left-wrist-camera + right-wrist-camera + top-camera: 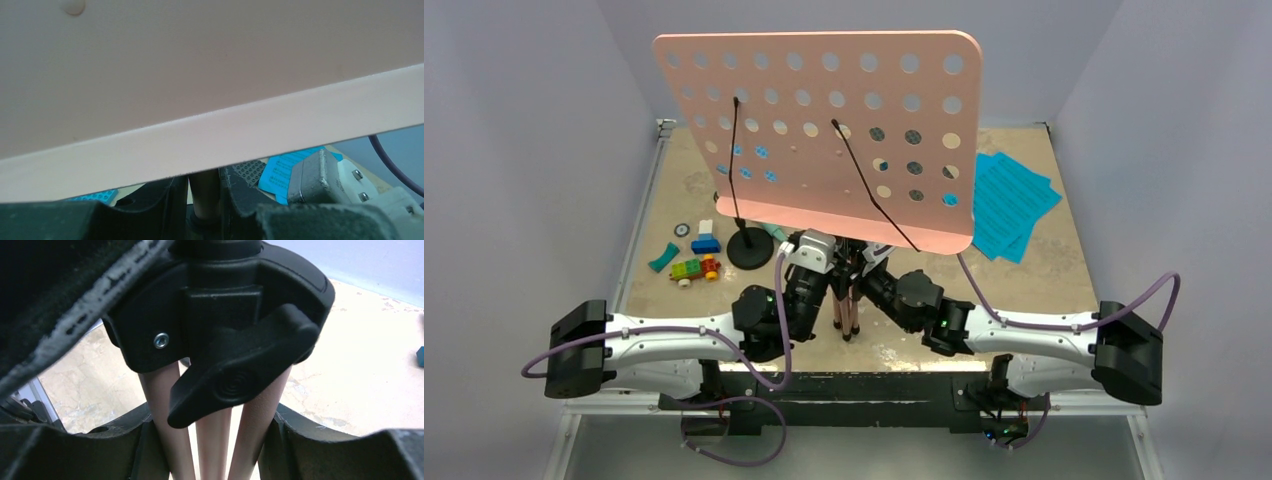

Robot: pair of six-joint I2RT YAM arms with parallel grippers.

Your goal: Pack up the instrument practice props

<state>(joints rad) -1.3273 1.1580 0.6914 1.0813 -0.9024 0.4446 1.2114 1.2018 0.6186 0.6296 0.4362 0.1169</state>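
The pink music stand's perforated board (824, 130) towers over the table's middle and fills the left wrist view (200, 75). My left gripper (814, 250) is shut on its pole (205, 192) just under the board. My right gripper (864, 265) sits lower, both fingers pressed against the three folded legs (215, 440) below the black clamp lever (240, 375). Cyan sheet-music pages (1009, 200) lie at the back right. The black round-base mic stand (749, 250) is just left of my left gripper, with the mint microphone (776, 232) half hidden beside it.
Small coloured bricks (696, 268) and a teal curved piece (662, 258) lie at the left. A blue baseplate (754, 160) and a grey baseplate (904, 150) show through the board's holes. Two black page-holder arms lie across the board. Grey walls close in three sides.
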